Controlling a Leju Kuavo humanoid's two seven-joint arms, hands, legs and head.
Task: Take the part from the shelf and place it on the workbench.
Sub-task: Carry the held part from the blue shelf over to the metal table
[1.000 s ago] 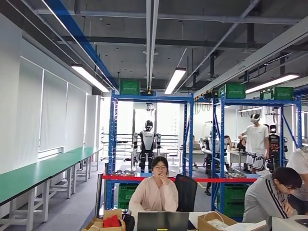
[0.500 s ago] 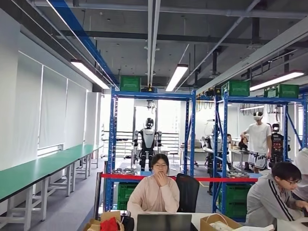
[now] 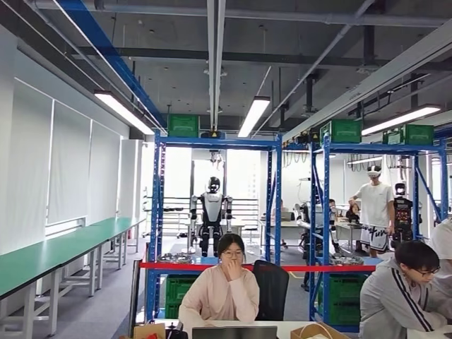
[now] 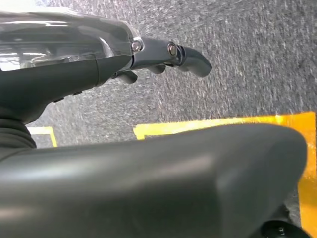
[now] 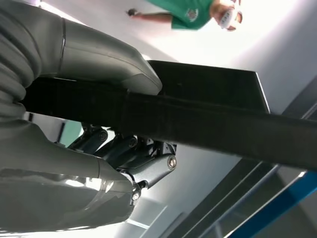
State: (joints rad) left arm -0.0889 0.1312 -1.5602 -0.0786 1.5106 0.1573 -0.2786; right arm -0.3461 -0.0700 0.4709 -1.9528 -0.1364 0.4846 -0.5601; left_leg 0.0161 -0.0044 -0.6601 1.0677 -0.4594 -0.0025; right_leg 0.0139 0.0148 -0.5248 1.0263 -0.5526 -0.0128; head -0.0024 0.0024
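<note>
The right hand is gripping a flat black part, with the thick thumb lying over one face and the darker fingers curling under the other. The part is reaching well past the hand toward a blue ceiling beam, so it is off the shelf and not yet on any worktop.

The left hand is hanging over grey carpet and a yellow floor line, holding nothing, its fingers lying loosely apart.

In the head view, the robot is looking across the room: a long green worktop is running along the left wall, blue shelves are standing ahead behind a red barrier tape, and a seated person is sitting just in front.

The risks, as I judge them: the part is sticking out far to one side, so it could swing into a shelf post or a person while the robot is turning. It could also tip or slip in the hand, since much of it appears to be overhanging.
</note>
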